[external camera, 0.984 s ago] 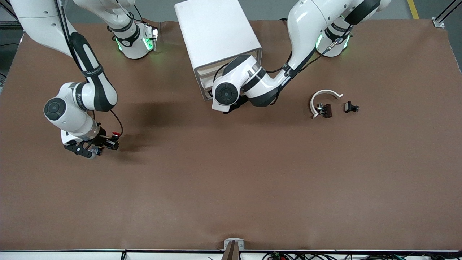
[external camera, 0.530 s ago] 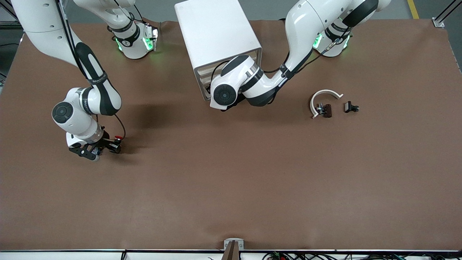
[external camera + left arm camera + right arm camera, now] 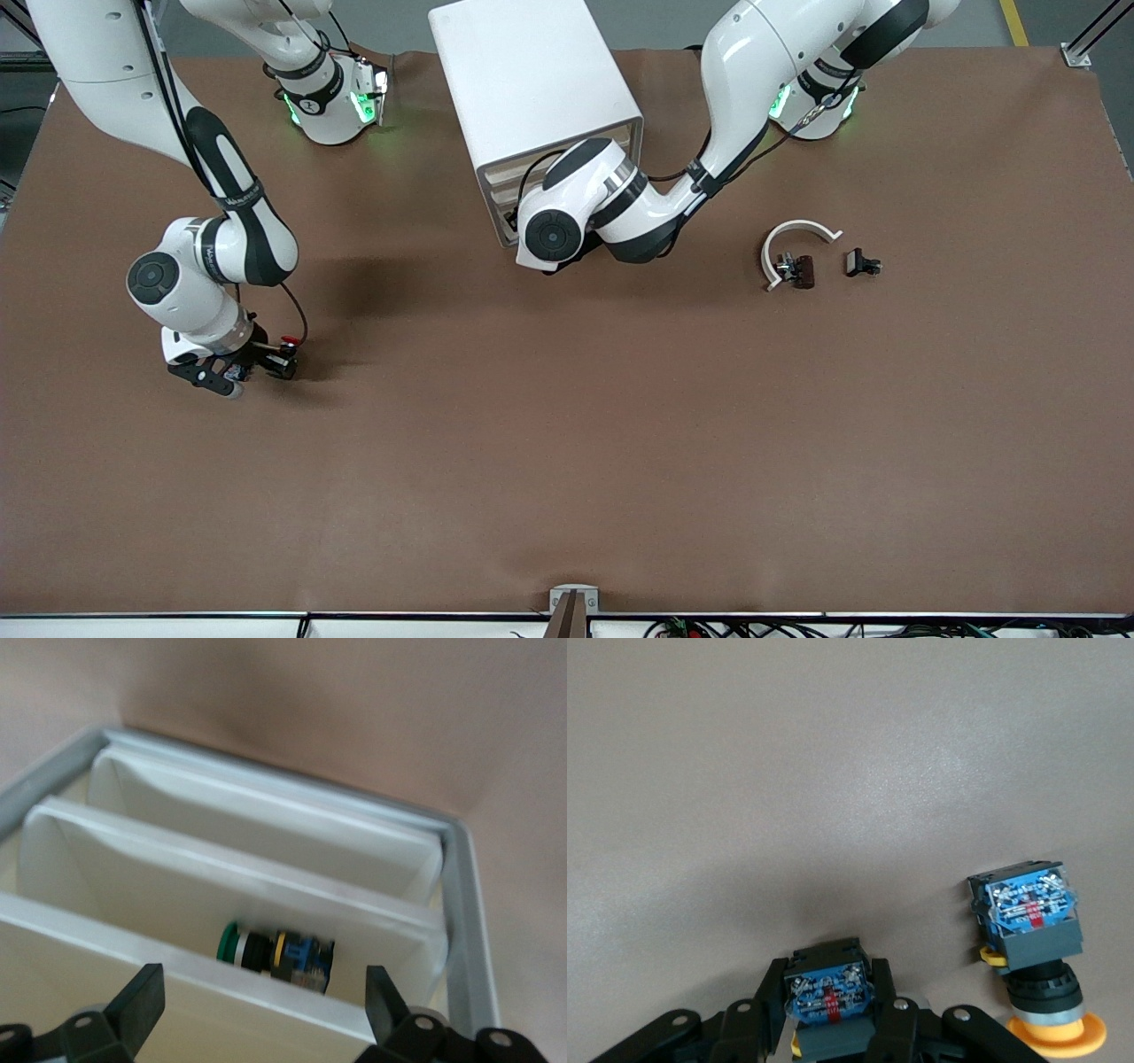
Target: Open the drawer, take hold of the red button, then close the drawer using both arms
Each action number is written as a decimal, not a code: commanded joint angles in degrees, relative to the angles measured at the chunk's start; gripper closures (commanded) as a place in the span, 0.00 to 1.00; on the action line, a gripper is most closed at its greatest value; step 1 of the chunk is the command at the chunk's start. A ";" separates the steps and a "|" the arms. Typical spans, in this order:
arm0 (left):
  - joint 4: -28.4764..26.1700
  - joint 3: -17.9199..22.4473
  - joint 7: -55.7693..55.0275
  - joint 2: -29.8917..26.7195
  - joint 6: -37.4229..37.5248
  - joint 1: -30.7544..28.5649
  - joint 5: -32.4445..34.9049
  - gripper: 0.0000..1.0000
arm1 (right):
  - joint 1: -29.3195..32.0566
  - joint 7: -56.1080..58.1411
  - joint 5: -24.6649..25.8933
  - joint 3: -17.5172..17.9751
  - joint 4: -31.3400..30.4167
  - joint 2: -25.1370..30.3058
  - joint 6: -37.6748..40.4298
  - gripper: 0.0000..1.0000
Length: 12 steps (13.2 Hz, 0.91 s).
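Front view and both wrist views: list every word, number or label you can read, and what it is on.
No text can be read.
White lettering on a black arm band: too small.
Red strip on the button, on its blue base: blurred.
Red strip on the orange-capped button: blurred.

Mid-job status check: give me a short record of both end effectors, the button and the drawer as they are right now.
left end effector: open, over the drawer
drawer: open, green-capped button inside
right end effector: shut on the button, over the table toward the right arm's end
orange-capped button: on the table beside the held button, not gripped
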<state>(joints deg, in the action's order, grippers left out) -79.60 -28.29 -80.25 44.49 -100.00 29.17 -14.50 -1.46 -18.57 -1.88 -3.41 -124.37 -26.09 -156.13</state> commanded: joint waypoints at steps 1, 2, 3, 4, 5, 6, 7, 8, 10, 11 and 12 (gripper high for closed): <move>1.28 -0.80 1.23 -1.25 0.33 -1.65 6.21 0.00 | 1.02 0.64 1.00 0.69 1.85 -1.85 -0.31 1.00; 1.72 -0.89 2.20 -1.51 0.33 -3.13 7.54 0.00 | 1.19 0.64 1.35 0.69 2.55 -2.55 -0.40 1.00; 1.73 -0.98 4.12 -2.13 0.33 -4.80 7.81 0.00 | 1.19 0.64 1.44 0.69 2.91 -2.99 -0.49 1.00; 1.73 -0.98 6.66 -3.35 0.33 -6.82 7.82 0.00 | 1.28 0.64 1.44 0.69 3.00 -3.00 -0.32 0.89; 1.73 -0.98 9.73 -4.93 0.33 -8.93 7.82 0.00 | 1.54 0.64 1.44 0.69 2.91 -3.00 -0.40 0.51; 1.73 -0.98 12.63 -6.68 0.33 -11.21 7.82 0.00 | 2.07 0.64 1.35 0.78 2.91 -3.09 -0.40 0.35; 1.73 -1.07 14.40 -8.44 0.33 -13.06 7.73 0.00 | 2.16 0.64 1.35 0.78 2.91 -3.09 -0.40 0.13; 1.64 -1.16 15.90 -10.63 0.33 -14.91 7.90 0.00 | 2.07 0.38 1.27 0.78 2.91 -3.00 -0.32 0.00; 1.20 -1.07 19.85 -14.94 2.68 -18.16 8.08 0.00 | 2.16 1.25 1.26 0.78 4.04 -2.39 0.82 0.00; 1.20 -0.98 23.18 -16.70 6.01 -19.83 8.17 0.00 | 2.07 1.35 1.35 0.69 4.75 -1.69 3.52 0.00; 1.03 -0.98 27.13 -18.37 8.39 -21.33 8.60 0.00 | 2.07 1.61 1.35 0.69 6.15 -0.55 7.21 0.00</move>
<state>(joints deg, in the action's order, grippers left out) -76.35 -28.65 -58.24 30.51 -95.04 10.36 -7.51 -0.45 -17.92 -1.12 -3.43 -120.81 -28.26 -154.20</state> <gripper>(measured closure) 0.000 0.000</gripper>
